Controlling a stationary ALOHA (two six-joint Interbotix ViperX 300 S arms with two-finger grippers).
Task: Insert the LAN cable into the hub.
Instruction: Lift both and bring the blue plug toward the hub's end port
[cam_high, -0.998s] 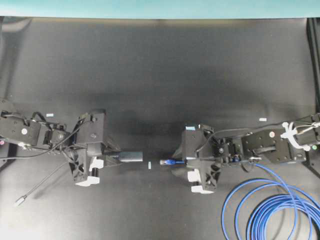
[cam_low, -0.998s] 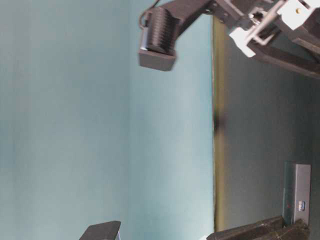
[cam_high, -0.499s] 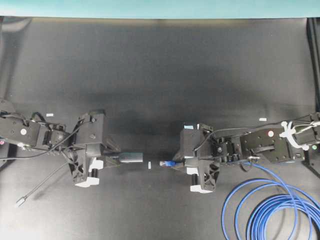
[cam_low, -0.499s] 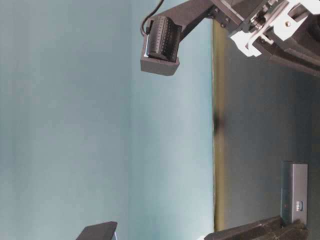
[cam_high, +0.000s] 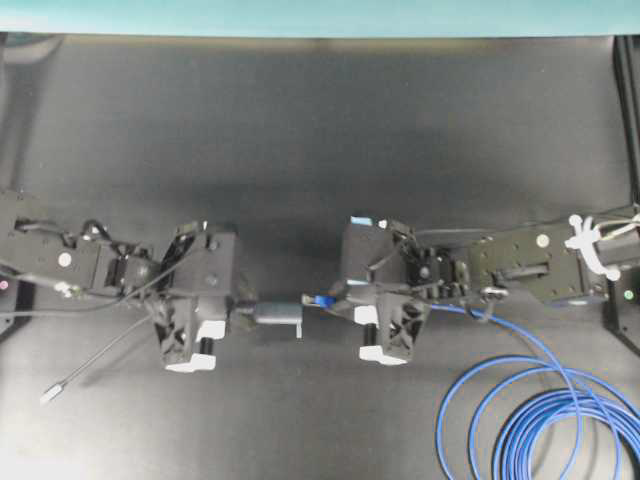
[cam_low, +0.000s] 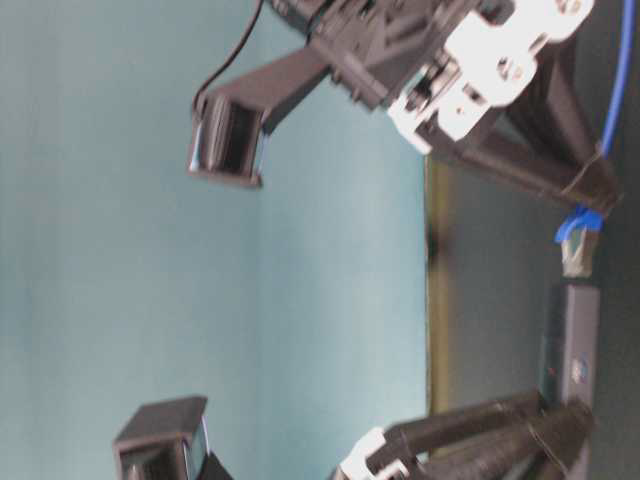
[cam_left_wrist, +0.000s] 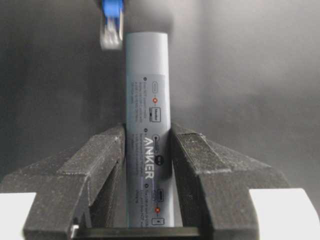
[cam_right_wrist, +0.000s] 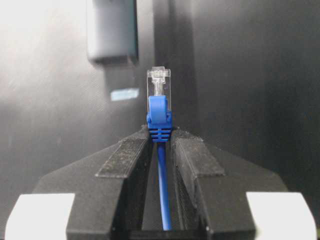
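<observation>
Hub (cam_high: 277, 312) sits mid-scene, clamped level between the left gripper (cam_high: 236, 311) fingers (cam_left_wrist: 102, 165), free end pointing right. Right gripper (cam_high: 338, 300) is pinched on the LAN cable (cam_high: 520, 400) just behind its blue boot, clear plug (cam_right_wrist: 158, 82) sticking out toward the hub. Plug tip close to the hub end, slightly off to one side, not inserted. Cable loops lie near-right on the black table (cam_high: 320, 140).

Your tabletop (cam_high: 320, 120): matte black, covering nearly whole overhead view. Teal wall (cam_high: 320, 15) runs along its far edge; from table level, same teal wall (cam_low: 130, 250) fills your backdrop. Small pale tape mark (cam_right_wrist: 125, 94) on tabletop. Light soft, brightest near tabletop's near edge.
</observation>
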